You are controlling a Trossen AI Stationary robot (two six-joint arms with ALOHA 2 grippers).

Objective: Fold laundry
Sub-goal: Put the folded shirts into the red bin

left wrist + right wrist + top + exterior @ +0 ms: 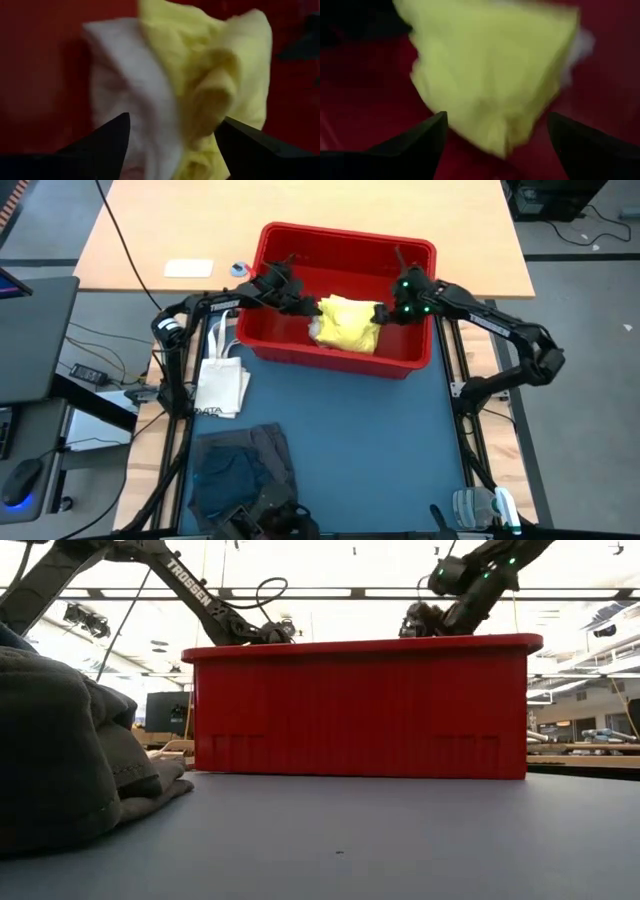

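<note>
Lower left of the high view: dark grey and blue garments (pixel 240 465) are heaped on the blue mat, a cream tote bag (pixel 220 385) just above them. Mid-frame, the red bin (pixel 345 355) holds the yellow garment (pixel 350 322), bunched over a white one (pixel 127 75). Left gripper (pixel 310 308) and right gripper (pixel 385 313) are placed at either side of it, fingers spread, nothing clamped. The cloth is judged light, limp and non-slippery; a raised fold or edge should be pinched, not the bulk.
</note>
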